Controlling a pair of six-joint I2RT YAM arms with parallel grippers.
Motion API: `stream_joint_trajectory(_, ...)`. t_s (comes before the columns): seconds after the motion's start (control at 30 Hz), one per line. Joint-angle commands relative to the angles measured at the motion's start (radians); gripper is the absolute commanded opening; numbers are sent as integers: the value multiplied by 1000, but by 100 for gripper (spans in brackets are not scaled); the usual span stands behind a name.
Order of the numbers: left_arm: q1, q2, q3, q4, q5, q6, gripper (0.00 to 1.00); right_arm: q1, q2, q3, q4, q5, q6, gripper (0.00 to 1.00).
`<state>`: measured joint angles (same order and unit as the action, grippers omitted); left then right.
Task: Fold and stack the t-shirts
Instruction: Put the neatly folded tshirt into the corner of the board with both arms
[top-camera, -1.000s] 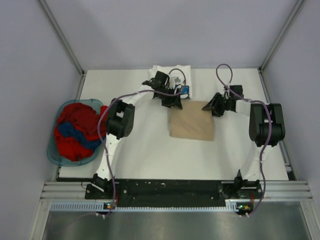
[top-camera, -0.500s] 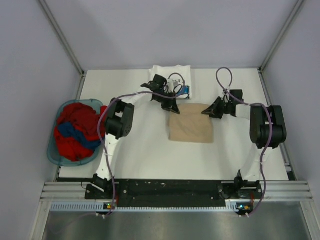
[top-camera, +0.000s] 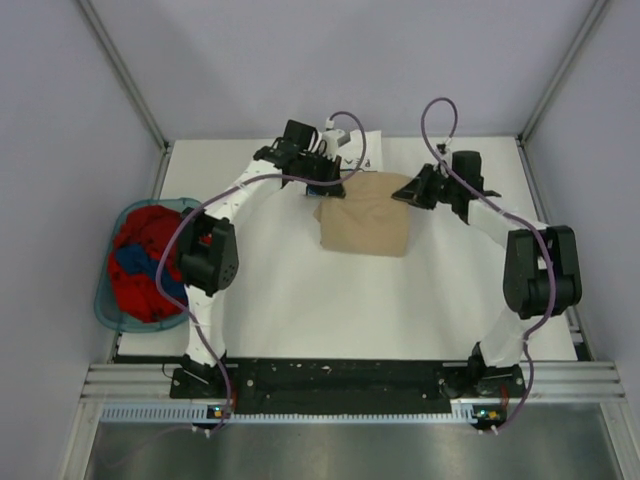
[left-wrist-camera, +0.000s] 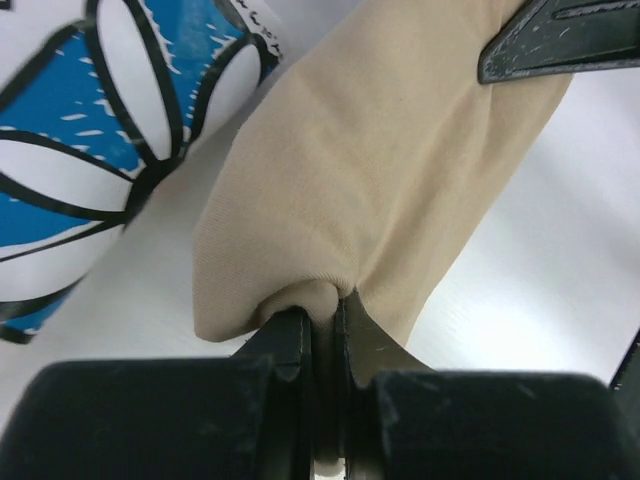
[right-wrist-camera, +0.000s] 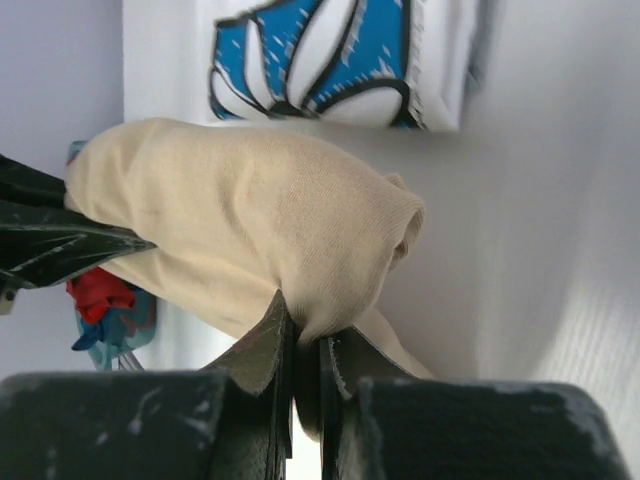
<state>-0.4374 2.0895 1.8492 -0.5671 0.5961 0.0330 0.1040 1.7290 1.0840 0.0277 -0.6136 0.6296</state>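
Both grippers, left (left-wrist-camera: 322, 325) & right (right-wrist-camera: 305, 345), clench far corners of tan t-shirt (top-camera: 365, 215) at table (top-camera: 300, 290) centre-rear. It partly hides the daisy-print shirt (left-wrist-camera: 90, 130). Basket (top-camera: 110, 305) w/ red/blue shirts (top-camera: 150, 255) sits at left edge; mostly full.

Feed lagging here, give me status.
Left gripper and right gripper both shut on tan shirt. Daisy-print shirt just beyond. Nothing in the way.

You see the white bench (top-camera: 290, 300) spread under both jaws, and a teal basket (top-camera: 108, 300) at its edge, well left of the left jaws.
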Motion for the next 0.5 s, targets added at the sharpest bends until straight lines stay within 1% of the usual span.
stream_joint_trajectory(0.0,49,-57,31,29,-59,96,0,34,23,158,52,29,7,0)
stream_joint_trajectory(0.07,69,-46,60,35,-58,99,0,45,50,206,54,46,18,0)
stream_joint_trajectory(0.2,103,-6,129,33,-56,128,0,60,113,287,109,58,64,0)
stream_joint_trajectory(0.33,134,33,234,32,-61,137,0,89,187,413,115,69,108,0)
stream_joint_trajectory(0.47,144,66,336,21,-65,143,0,109,240,511,129,130,134,0)
